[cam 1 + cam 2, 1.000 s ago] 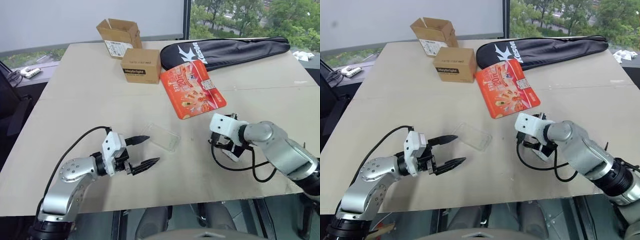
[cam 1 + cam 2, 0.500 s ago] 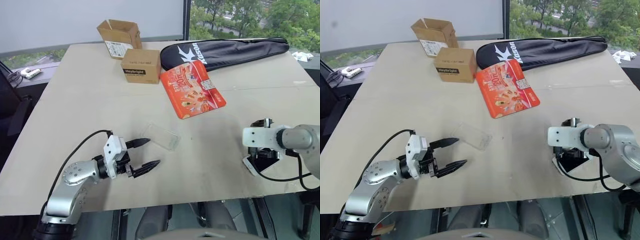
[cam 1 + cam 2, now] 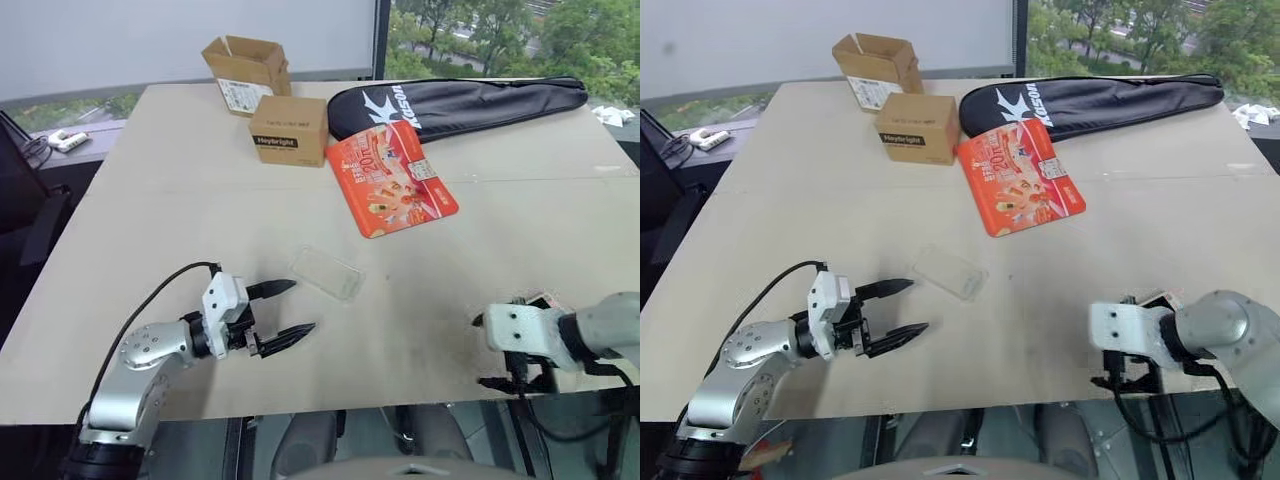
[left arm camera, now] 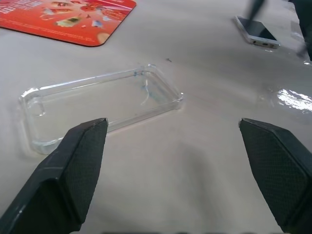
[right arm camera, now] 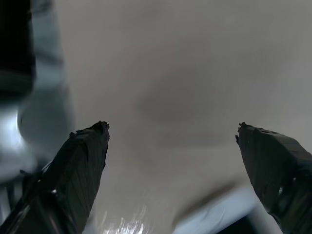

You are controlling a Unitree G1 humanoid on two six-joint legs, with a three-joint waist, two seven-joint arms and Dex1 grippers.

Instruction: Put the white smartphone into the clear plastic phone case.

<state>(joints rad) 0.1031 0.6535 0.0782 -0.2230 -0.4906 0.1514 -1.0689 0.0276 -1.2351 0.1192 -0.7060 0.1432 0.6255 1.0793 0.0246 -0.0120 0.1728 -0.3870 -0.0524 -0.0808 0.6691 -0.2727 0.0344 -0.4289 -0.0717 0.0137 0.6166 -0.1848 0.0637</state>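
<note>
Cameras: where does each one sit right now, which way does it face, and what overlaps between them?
Left and right eye views: on the head, looking down over the table; both arms show, left gripper open.
Left wrist view: on the left wrist, looking along its fingers at the clear plastic phone case; white smartphone beyond.
Right wrist view: on the right wrist, facing blurred tabletop between open fingers.
Shared: case and orange packet appear in head and left wrist views.

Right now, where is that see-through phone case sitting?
In the left eye view, the clear plastic phone case lies flat on the table toward the robot's left, just beyond the open left gripper and nearer than the orange packet.
</note>
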